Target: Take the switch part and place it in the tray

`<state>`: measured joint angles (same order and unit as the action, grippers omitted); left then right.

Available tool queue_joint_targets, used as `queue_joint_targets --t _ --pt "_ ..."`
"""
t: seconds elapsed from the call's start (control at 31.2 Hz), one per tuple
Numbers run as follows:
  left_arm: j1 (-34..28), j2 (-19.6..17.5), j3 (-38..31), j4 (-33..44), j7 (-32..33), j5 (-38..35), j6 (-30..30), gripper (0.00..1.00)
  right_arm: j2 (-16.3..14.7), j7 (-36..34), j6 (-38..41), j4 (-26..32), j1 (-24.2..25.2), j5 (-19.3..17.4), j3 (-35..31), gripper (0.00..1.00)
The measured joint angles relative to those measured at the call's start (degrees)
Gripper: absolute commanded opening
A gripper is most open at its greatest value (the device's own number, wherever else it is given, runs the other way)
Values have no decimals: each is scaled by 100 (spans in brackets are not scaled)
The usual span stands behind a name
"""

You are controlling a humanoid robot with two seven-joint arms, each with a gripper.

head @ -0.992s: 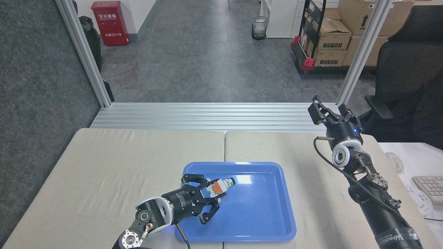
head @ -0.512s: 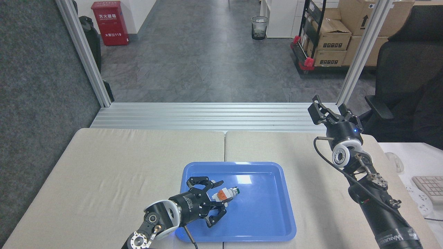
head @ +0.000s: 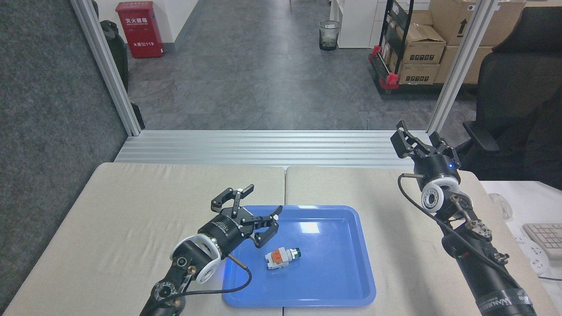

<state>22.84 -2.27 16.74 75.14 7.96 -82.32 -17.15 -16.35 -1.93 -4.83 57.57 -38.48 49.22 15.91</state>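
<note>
The left gripper [head: 250,205] hangs with its fingers spread wide and nothing in them, over the tray's [head: 342,296] far-left corner. The switch part [head: 281,258] lies on the tray floor just below and right of it, released. The right gripper [head: 419,141] stands far off right, spread open and empty.

The left arm runs off the bottom edge of the frame and covers part of the left side of the tray [head: 351,281] — the rim there cannot be seen. At the right edge a keyboard [head: 544,239] and a black chair [head: 518,92] are cut off. The cardboard boxes [head: 419,48] at upper right carry print too small to read.
</note>
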Motion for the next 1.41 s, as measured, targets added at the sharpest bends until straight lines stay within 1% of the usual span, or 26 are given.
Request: queue_joint_targets --t 0.1,0.16,0.26,0.35,0.51,0.83,1.12,1.41 --pt "129 1 -122 29 -15 148 852 98 0 0 0 0 0 0 0 99" --pt "192 -3 -190 44 -20 225 1274 98 0 0 0 0 0 0 0 99" --pt "267 -20 -279 64 -23 312 1664 98 0 0 0 0 0 0 0 99" --pt "363 -47 -378 81 -25 382 1863 98 0 0 0 0 0 0 0 99" --pt "585 -83 -538 88 37 468 1994 98 0 0 0 0 0 0 0 99" --pt "1002 -168 -861 -91 87 547 2036 99 0 0 0 0 2 0 0 99" --pt "1115 -211 -1079 -224 98 568 2007 99 3 0 0 0 4 0 0 99" --pt "1117 -174 -1174 -273 75 533 2032 98 5 0 0 0 5 0 -4 99"
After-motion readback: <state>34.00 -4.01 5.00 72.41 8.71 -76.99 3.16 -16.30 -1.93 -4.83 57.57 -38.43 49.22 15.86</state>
